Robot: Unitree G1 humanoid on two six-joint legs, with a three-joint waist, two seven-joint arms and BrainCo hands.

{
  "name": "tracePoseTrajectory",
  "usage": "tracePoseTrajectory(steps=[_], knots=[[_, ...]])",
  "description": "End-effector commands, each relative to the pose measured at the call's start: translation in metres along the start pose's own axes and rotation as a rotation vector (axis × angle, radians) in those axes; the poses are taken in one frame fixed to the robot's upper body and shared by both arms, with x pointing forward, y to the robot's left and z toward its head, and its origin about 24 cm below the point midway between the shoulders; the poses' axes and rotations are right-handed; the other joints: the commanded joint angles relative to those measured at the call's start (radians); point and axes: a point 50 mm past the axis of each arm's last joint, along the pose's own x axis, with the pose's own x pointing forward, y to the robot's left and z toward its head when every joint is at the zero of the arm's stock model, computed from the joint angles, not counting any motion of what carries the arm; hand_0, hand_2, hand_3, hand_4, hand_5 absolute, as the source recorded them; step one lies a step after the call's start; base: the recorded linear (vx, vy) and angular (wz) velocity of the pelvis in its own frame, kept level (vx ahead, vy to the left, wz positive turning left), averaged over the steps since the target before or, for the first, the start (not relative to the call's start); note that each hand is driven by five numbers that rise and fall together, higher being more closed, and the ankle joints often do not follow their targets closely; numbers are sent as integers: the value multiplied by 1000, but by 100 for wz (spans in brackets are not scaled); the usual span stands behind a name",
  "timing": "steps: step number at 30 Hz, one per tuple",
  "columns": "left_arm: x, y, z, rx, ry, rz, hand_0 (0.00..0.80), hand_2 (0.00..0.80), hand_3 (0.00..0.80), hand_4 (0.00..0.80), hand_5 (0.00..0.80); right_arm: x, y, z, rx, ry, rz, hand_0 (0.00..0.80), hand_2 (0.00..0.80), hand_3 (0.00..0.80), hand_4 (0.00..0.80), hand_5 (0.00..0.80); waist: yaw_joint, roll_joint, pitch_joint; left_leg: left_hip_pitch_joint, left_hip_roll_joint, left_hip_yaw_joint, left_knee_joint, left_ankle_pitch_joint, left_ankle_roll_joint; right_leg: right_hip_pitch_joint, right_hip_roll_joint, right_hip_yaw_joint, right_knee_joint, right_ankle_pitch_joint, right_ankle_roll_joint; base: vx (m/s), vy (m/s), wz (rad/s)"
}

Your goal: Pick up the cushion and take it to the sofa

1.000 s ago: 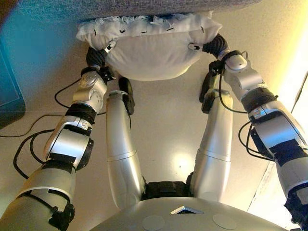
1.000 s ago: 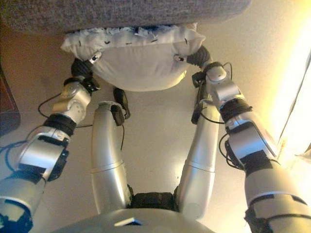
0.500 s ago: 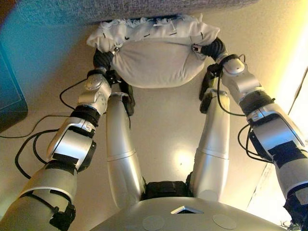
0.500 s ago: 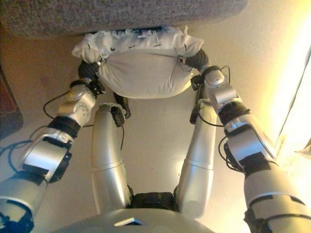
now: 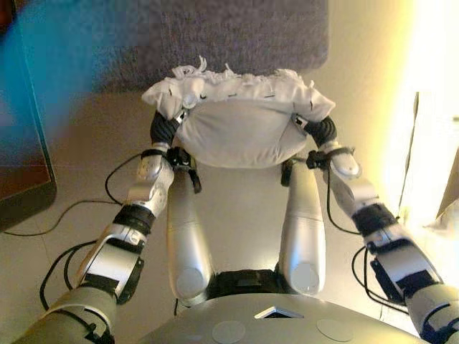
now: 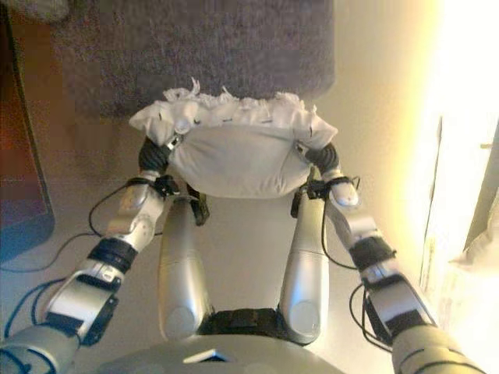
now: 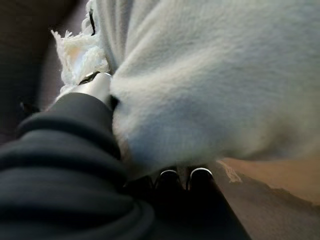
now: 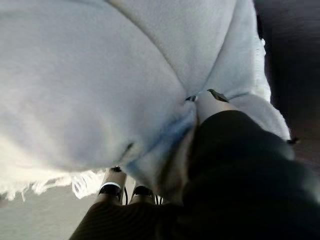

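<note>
- White fringed cushion (image 5: 237, 132) hangs between my hands, just short of the grey sofa (image 5: 215, 36).
- It sags: soft, light, best held at both ends.
- Left hand (image 7: 100, 87) and right hand (image 8: 212, 105) each pinch an end.

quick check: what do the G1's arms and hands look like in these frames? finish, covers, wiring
Both arms are silver-grey shells broken by black joint bands, with thin black cables looping along the forearms. The left hand and right hand each show a dark ribbed cover over wrist and hand back, a silver thumb, and silver fingers with dark tips. No markings are legible.
</note>
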Motion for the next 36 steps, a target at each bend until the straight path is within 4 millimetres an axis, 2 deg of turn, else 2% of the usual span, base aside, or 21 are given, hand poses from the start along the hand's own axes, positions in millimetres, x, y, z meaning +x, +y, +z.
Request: tracePoseTrajectory(steps=[1,3,7,10,11,13,16,18,19,22,26,29,32,35,36], knots=[[3,-39,49,-27,-225,-236,800,800,800,800,800,1,20,41,31,-211,76,800,800,800,800,800,7,-26,-117,45,4,-10,-157,174,64,141,19,-34,-115,82,-48,199,-217,-6],[-6,-28,43,-24,-205,-228,800,800,800,800,800,-8,18,34,53,-192,80,800,800,800,800,800,16,-32,-147,112,22,-26,-212,197,64,199,34,-48,-125,60,-62,219,-276,-11],[-21,-13,34,-46,-174,-182,800,800,800,800,800,-18,20,33,15,-168,118,800,800,800,800,800,28,-25,-200,225,47,-58,-315,243,60,297,84,-51,-177,42,-88,167,-177,-11],[-28,-4,26,-96,-147,-151,800,800,800,800,800,-23,15,30,16,-156,126,800,800,800,800,800,28,-20,-237,287,72,-49,-354,302,48,397,121,-68,-272,50,-112,187,-173,-12],[-30,-3,20,-116,-125,-145,800,800,800,800,800,-26,10,26,46,-138,123,800,800,800,800,800,26,-26,-255,308,60,-39,-339,298,50,445,128,-74,-313,50,-120,191,-183,5],[-33,-1,11,-125,-83,-123,800,800,800,800,800,-29,4,19,89,-100,119,800,800,800,800,800,29,-31,-289,352,-2,-31,-327,255,67,504,132,-73,-374,60,-125,212,-133,24],[-38,0,-3,-125,-17,-113,800,800,800,800,800,-34,-1,8,121,-57,123,800,800,800,800,800,28,-31,-341,411,-98,26,-363,203,87,577,142,-91,-468,92,-120,199,-56,15],[-40,0,-9,-117,4,-125,800,800,800,800,800,-38,-1,2,130,-43,116,800,800,800,800,800,36,-25,-372,460,-166,44,-439,203,101,624,157,-104,-524,110,-110,242,38,12],[-41,-1,-11,-119,13,-126,800,800,800,800,800,-38,-1,-1,130,-33,105,800,800,800,800,800,41,-21,-385,484,-184,44,-483,213,106,647,164,-106,-545,114,-106,260,75,-3],[-45,1,-15,-117,30,-129,800,800,800,800,800,-42,-2,-9,141,-12,75,800,800,800,800,800,51,-23,-417,557,-209,45,-559,214,124,704,171,-106,-601,122,-102,210,87,-29],[-47,3,-16,-107,47,-134,800,800,800,800,800,-46,-4,-18,169,22,74,800,800,800,800,800,51,-26,-451,630,-215,77,-620,210,141,750,159,-134,-644,142,-89,163,100,-11],[-43,4,-16,-95,58,-129,800,800,800,800,800,-41,-5,-17,180,29,77,800,800,800,800,800,56,-20,-467,666,-218,91,-648,206,156,760,153,-143,-615,127,-83,146,131,-9],[-37,4,-13,-91,66,-128,800,800,800,800,800,-36,-6,-11,179,13,78,800,800,800,800,800,52,-20,-472,687,-232,107,-651,190,182,742,138,-140,-516,136,-61,110,140,-9],[-32,4,-11,-66,68,-134,800,800,800,800,800,-32,-5,-7,173,-8,71,800,800,800,800,800,52,-12,-461,691,-246,118,-640,171,215,684,116,-138,-299,164,-54,60,170,-3],[-29,4,-9,-45,67,-134,800,800,800,800,800,-30,-5,-5,166,-13,63,800,800,800,800,800,49,2,-452,695,-247,115,-630,161,226,643,108,-125,-165,190,-64,66,183,14]])
